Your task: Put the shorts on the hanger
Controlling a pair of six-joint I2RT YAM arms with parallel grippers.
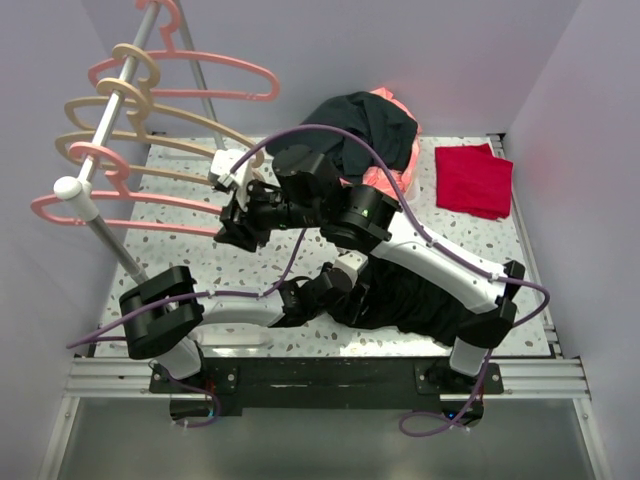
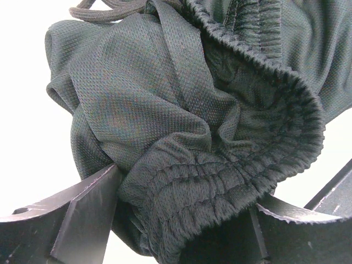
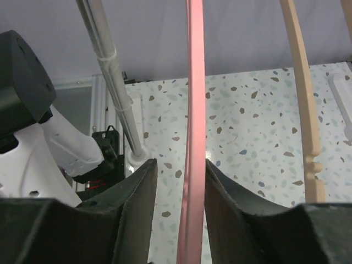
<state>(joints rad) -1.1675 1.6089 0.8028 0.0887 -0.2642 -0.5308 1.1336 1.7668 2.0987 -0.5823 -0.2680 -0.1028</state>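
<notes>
Rack [image 1: 68, 187] and shorts [image 1: 410, 300] share speckled table [image 1: 170, 250], lilac walls [image 1: 590, 120].

Bunched shorts [image 2: 181, 110] within seemingly open tool [image 2: 184, 206]

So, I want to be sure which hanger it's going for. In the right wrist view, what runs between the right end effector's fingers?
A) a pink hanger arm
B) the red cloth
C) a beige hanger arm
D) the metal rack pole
A: the pink hanger arm runs straight between the fingers of the right end effector, with the beige hanger and the rack pole off to either side.
</notes>
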